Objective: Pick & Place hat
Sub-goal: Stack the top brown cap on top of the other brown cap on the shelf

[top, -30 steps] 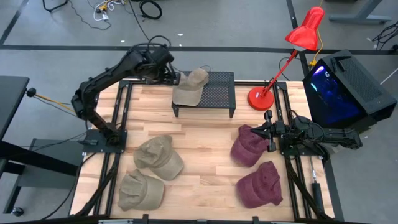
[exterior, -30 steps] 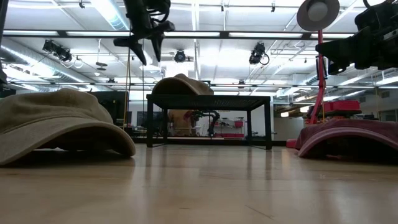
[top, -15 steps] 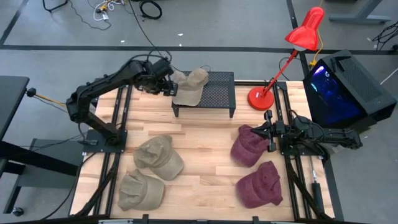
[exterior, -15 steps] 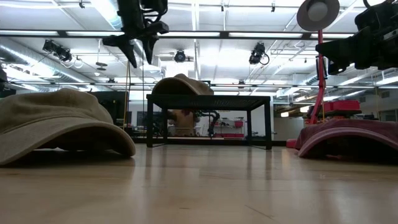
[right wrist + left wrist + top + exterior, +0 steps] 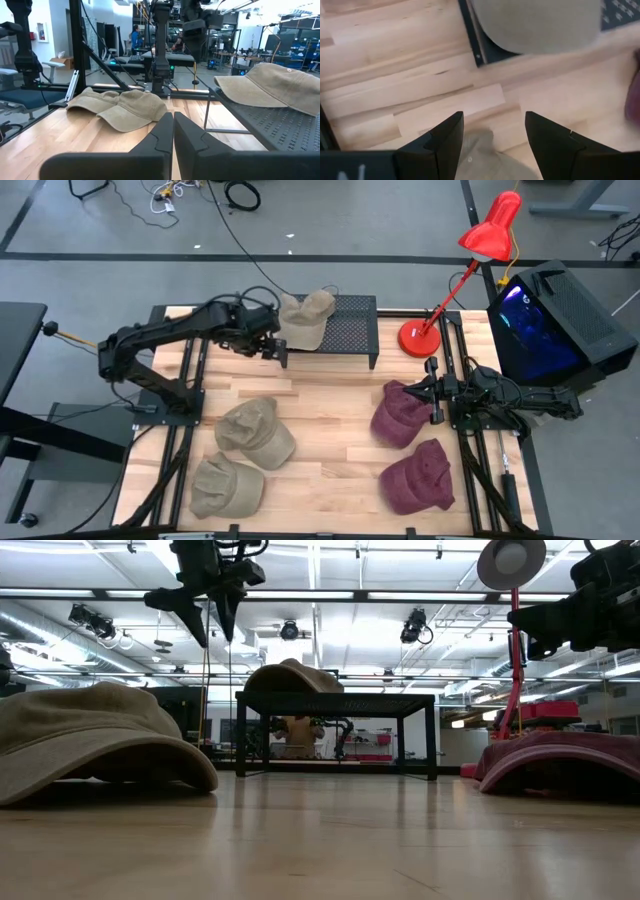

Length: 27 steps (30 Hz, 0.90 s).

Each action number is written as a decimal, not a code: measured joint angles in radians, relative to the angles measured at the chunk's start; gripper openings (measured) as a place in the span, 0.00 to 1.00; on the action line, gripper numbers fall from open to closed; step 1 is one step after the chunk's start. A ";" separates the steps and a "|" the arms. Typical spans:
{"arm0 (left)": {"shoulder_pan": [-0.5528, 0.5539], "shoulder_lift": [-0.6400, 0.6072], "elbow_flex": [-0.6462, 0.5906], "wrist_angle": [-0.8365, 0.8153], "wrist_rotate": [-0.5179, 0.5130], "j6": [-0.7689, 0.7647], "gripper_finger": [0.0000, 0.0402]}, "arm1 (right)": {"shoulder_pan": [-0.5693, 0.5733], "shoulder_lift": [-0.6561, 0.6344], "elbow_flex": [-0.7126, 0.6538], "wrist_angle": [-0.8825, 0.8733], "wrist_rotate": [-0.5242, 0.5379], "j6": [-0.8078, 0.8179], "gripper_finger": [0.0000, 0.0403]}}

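A tan hat (image 5: 305, 318) lies on the black mesh stand (image 5: 345, 330) at the table's far side, its brim (image 5: 540, 25) hanging over the stand's near edge. My left gripper (image 5: 270, 345) hovers open in the air just left of the stand, pointing steeply down, touching nothing; in its wrist view (image 5: 495, 135) a tan hat (image 5: 480, 157) shows on the table below. Two tan hats (image 5: 255, 432) (image 5: 225, 485) lie at the near left and two maroon hats (image 5: 400, 415) (image 5: 418, 477) at the near right. My right gripper (image 5: 432, 390) waits shut at the right edge.
A red desk lamp stands with its base (image 5: 418, 338) right of the stand, its shade (image 5: 492, 225) beyond the table's far right corner. A dark box with a blue glow (image 5: 550, 325) sits past the right edge. Bare wood (image 5: 330, 460) lies between the tan and maroon hats.
My left gripper has moved from beside the hat at the stand's far left corner toward the table's near edge and a little down, along the stand's left end. It has stayed open. The hat on the stand has not moved.
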 joint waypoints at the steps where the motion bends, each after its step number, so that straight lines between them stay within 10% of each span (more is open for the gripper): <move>1: -0.011 -0.001 0.000 0.000 0.000 0.011 0.55 | 0.000 0.000 0.000 0.000 0.000 0.000 0.04; 27: -0.387 0.001 0.000 -0.021 0.108 0.728 0.55 | 0.000 0.000 0.000 0.000 0.000 0.000 0.04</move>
